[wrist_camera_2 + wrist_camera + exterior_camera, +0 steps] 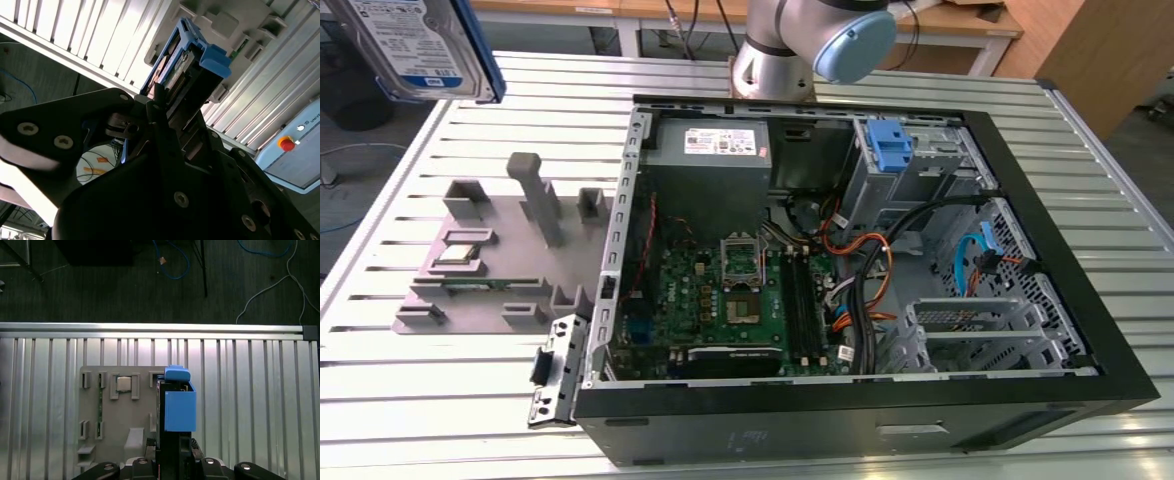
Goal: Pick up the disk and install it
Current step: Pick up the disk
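Note:
The disk [414, 45] is a silver hard drive with a white-and-blue label in a blue bracket. It hangs high above the table's far corner at the exterior view's left. In both wrist views my gripper [172, 452] is shut on the disk [178, 405], which stands on edge over the grey fixture plate [130, 410]. In the second wrist view the disk [175, 65] sticks out past the black fingers [159, 107], with its blue tab at the far end. The drive's lower part is hidden by my gripper's body.
An open computer case [854, 415] lies on the slatted aluminium table [454, 400], showing its motherboard, cables, a grey power supply [714, 150] and a blue latch [889, 145] at the drive bay. The grey fixture plate [494, 270] holds small parts. The arm's base [781, 60] stands behind the case.

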{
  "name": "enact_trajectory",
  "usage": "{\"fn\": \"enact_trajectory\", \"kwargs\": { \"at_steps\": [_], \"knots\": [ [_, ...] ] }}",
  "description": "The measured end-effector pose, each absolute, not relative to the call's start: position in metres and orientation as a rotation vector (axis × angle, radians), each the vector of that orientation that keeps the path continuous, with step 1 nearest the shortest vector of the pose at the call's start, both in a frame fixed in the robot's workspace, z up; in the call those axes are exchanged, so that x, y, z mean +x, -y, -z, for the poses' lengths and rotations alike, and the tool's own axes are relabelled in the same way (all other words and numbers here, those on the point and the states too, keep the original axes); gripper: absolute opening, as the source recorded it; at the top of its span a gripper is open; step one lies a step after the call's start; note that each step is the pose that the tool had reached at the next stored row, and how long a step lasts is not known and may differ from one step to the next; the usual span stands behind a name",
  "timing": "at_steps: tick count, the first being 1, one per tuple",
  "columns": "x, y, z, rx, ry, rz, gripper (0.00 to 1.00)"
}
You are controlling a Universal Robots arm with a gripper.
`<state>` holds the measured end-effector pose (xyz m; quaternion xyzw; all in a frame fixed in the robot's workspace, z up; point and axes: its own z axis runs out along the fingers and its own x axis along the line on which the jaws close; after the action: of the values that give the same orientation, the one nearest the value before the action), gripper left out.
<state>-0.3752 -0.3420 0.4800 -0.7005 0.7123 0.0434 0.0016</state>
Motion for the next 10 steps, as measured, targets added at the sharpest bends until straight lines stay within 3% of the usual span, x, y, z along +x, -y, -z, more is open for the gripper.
{"fn": "enact_trajectory", "kwargs": {
  "at_steps": [10],
  "knots": [
    [-0.3751, 0.3419, -0.482, -2.198, -2.235, -0.137, 0.35]
  ]
}}
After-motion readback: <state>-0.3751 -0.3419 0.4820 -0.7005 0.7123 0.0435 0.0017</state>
